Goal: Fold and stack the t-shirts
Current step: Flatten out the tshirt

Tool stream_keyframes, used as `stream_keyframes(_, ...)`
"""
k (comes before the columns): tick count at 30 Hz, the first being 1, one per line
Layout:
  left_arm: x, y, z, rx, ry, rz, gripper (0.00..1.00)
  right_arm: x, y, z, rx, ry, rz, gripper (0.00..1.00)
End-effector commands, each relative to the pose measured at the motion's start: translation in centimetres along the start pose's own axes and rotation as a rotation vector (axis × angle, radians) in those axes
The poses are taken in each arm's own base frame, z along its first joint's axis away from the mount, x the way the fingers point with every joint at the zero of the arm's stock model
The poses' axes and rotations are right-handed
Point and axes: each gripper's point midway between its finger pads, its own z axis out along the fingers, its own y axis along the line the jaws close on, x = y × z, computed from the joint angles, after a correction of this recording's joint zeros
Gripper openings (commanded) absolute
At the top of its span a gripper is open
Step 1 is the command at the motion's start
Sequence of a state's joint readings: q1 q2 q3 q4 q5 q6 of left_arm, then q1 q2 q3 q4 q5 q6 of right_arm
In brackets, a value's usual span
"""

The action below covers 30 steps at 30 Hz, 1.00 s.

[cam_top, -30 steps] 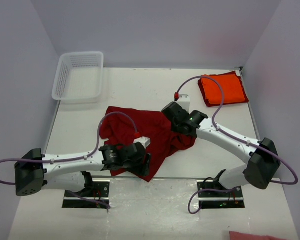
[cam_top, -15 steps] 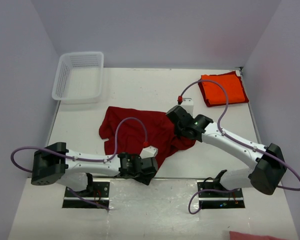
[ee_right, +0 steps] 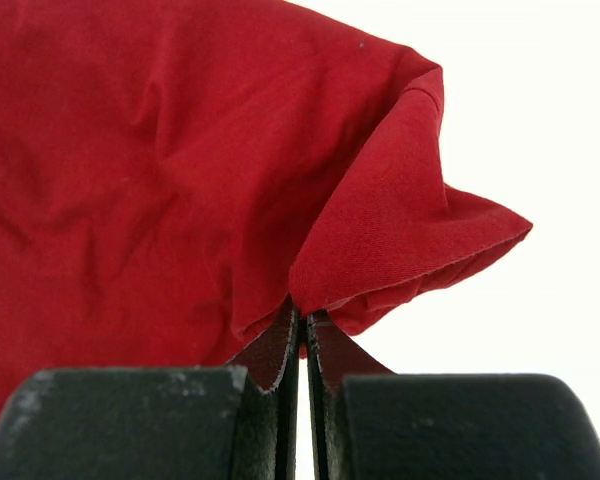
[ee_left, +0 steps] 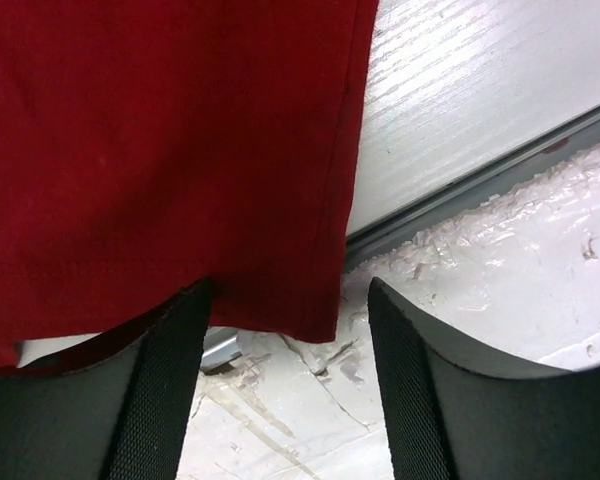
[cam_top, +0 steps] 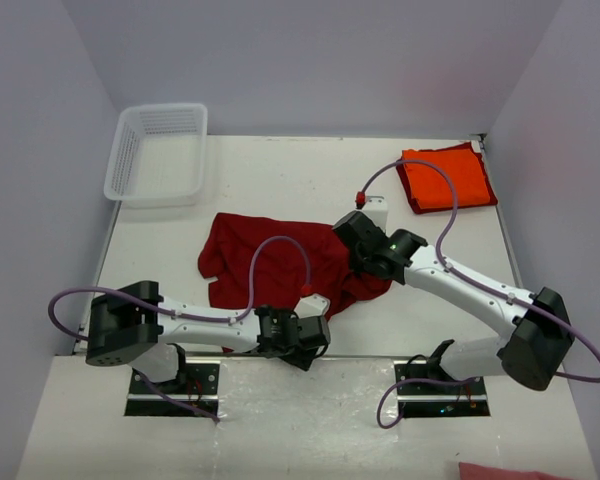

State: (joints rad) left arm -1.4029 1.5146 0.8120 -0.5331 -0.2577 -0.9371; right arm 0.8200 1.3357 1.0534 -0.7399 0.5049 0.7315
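The dark crimson t-shirt (cam_top: 270,262) lies crumpled and spread in the middle of the table. My right gripper (cam_top: 357,243) is at its right edge, shut on a raised fold of the red cloth (ee_right: 380,250); in the right wrist view the gripper (ee_right: 305,322) pinches it tight. My left gripper (cam_top: 310,335) is at the shirt's near corner by the table's front edge. In the left wrist view it (ee_left: 290,385) stands open, with the hem corner (ee_left: 280,300) hanging just between its fingertips (ee_left: 400,330), not pinched. The orange t-shirt (cam_top: 447,180) lies folded at the back right.
A white mesh basket (cam_top: 158,155) stands at the back left. A metal rail (ee_left: 480,175) runs along the table's front edge under my left gripper. A pink-red cloth (cam_top: 510,472) shows at the bottom right corner. Walls close in both sides.
My left arm has swung right along the front edge, and its gripper has come to the shirt's near corner. The right gripper shifted slightly toward the front, still shut on the fold.
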Motion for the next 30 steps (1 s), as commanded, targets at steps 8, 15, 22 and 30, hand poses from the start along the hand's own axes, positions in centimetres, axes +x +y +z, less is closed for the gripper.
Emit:
stream_keyframes(8,-0.4,-0.5,1.1,0.005,-0.015,0.018,0.34,-0.4,-0.5,-0.9,-0.009,-0.028,0.018,0.0)
stream_keyframes(15,-1.3,0.0,-0.1,-0.005,-0.058,0.0,0.13,-0.2,-0.5,-0.7,-0.003,-0.017,0.011,0.0)
stream_keyframes(22,-3.1,-0.2,-3.3,0.002,-0.111,-0.011,0.0,-0.5,-0.4,-0.7,0.012,-0.012,0.002,0.0)
stream_keyframes(30,-11.3,2.1,-14.4,-0.096,-0.394,-0.078,0.0,-6.5,-0.6,-4.6,0.034,-0.135,-0.018,0.0)
